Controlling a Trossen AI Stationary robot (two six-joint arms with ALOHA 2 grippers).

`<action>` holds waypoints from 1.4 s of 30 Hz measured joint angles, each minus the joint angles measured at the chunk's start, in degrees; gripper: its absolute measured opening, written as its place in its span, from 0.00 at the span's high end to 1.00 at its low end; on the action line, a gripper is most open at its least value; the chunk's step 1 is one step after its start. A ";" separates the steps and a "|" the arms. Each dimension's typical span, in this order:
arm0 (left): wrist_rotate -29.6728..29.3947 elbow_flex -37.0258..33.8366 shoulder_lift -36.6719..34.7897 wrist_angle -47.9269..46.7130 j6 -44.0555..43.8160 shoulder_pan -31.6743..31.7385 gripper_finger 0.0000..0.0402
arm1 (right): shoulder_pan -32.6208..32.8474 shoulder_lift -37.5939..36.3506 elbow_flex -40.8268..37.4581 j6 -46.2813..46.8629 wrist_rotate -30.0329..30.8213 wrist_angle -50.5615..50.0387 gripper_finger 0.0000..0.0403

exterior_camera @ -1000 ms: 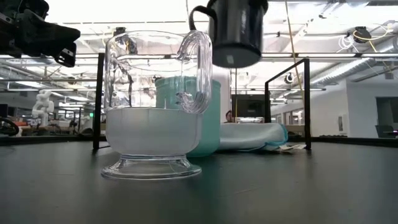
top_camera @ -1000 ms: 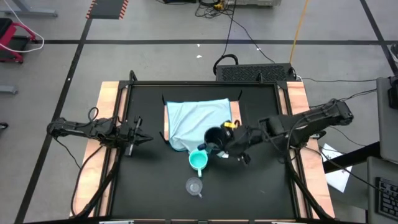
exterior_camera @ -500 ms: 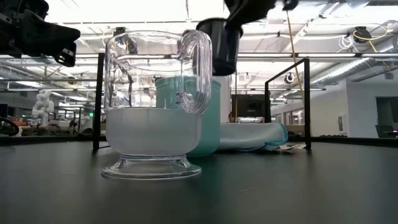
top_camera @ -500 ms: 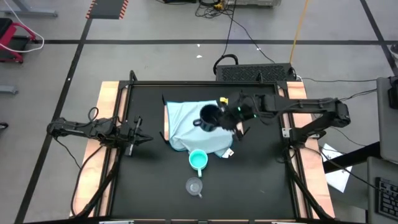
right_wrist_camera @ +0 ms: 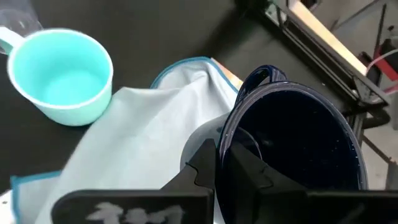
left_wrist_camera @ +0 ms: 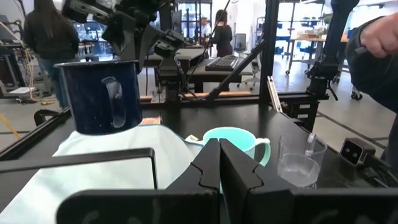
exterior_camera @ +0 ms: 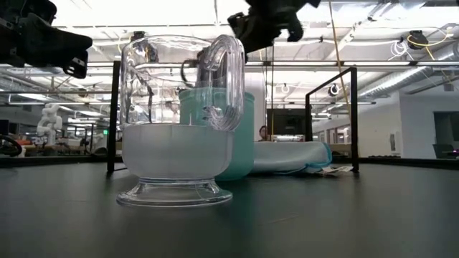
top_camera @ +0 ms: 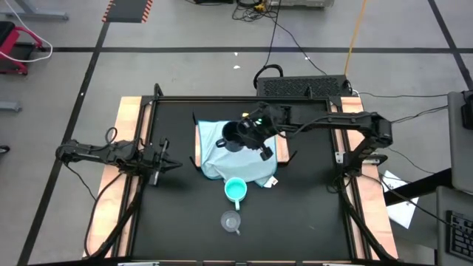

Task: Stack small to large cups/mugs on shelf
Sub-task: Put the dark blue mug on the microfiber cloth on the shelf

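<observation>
Black mug (top_camera: 232,135) pinched by right hand (top_camera: 251,131) above shelf (top_camera: 222,144); turquoise cup (top_camera: 236,190), clear cup (top_camera: 231,220) nearby; left hand (top_camera: 168,164) pressed together.

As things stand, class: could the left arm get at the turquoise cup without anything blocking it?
Probably yes. The left pincer waits at the table's left side, and bare black tabletop lies between it and the turquoise cup. The right pincer holds the black mug over the shelf, away from that path.
</observation>
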 joint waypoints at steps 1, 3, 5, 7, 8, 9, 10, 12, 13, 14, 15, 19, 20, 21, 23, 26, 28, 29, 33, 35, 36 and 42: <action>0.00 0.01 0.00 -0.31 0.00 0.00 0.99 | -0.26 1.11 0.75 -1.01 -0.05 -0.13 0.98; 0.00 -0.01 0.00 -0.81 -0.02 0.00 0.99 | -0.68 3.17 2.11 -2.93 0.20 -0.02 0.98; 0.00 0.01 -0.01 -1.54 -0.02 0.00 0.99 | -1.01 5.13 3.20 -5.69 0.21 -0.18 0.98; 0.00 0.00 0.00 -1.84 -0.03 0.00 0.99 | -1.17 6.25 3.57 -8.99 -0.69 -0.25 0.98; 0.00 0.00 -0.02 -1.77 -0.04 0.00 0.99 | -1.17 6.65 3.57 -10.71 -1.76 -0.37 0.98; 0.00 -0.01 -0.02 -1.80 -0.04 0.00 0.99 | -1.17 7.04 3.57 -12.71 -2.76 -0.46 0.98; 0.00 0.01 0.00 -1.82 -0.02 0.00 0.99 | -1.14 7.21 3.57 -14.55 -3.17 -0.39 0.98; 0.00 0.01 -0.01 -1.75 -0.02 0.00 0.99 | -0.99 7.28 3.57 -16.54 -3.31 -0.16 0.98; 0.00 0.00 0.00 -1.77 0.06 0.00 0.99 | -0.95 7.28 3.57 -17.02 -3.94 0.46 0.98; 0.00 0.01 0.00 -1.79 0.48 0.00 0.99 | -0.97 7.28 3.57 -17.55 -4.95 1.53 0.98; 0.00 0.00 0.00 -1.77 0.77 0.00 0.99 | -1.02 7.28 3.57 -18.01 -6.23 2.51 0.98; 0.00 0.01 0.00 -1.73 1.14 0.00 0.99 | -1.32 7.28 3.60 -17.43 -7.99 6.56 0.98; 0.00 0.00 0.00 -1.74 1.14 0.00 0.99 | -1.51 7.28 3.60 -17.37 -8.81 6.91 0.98; 0.00 -0.01 0.00 -1.79 1.14 0.00 0.99 | -1.72 7.34 3.62 -17.37 -9.43 6.81 0.98; -0.01 0.01 0.00 -1.86 1.15 0.00 0.99 | -1.92 8.01 3.66 -17.37 -10.31 6.78 0.98; -0.02 0.00 0.00 -1.86 1.18 0.00 0.99 | -1.91 9.40 3.60 -17.42 -10.38 5.74 0.98; -0.02 0.00 0.00 -1.84 1.18 0.00 0.99 | -1.87 10.20 3.60 -17.54 -11.05 6.40 0.98; -0.04 0.01 -0.02 -1.75 1.18 0.00 0.99 | -1.85 10.62 3.60 -17.21 -11.72 5.65 0.98; -0.45 0.00 -0.02 -1.70 1.44 0.00 0.99 | -1.72 11.90 3.57 -17.11 -11.83 6.08 0.98; -0.69 0.01 -0.01 -1.97 1.56 -0.01 0.99 | -1.74 12.35 3.54 -16.77 -11.91 5.89 0.98; -0.72 0.01 0.00 -1.99 1.55 0.00 0.99 | -1.74 12.60 3.64 -16.91 -11.93 6.39 0.98; -1.09 -0.01 -0.02 -2.15 1.62 0.00 0.99 | -1.74 14.28 3.51 -15.70 -11.81 6.01 0.98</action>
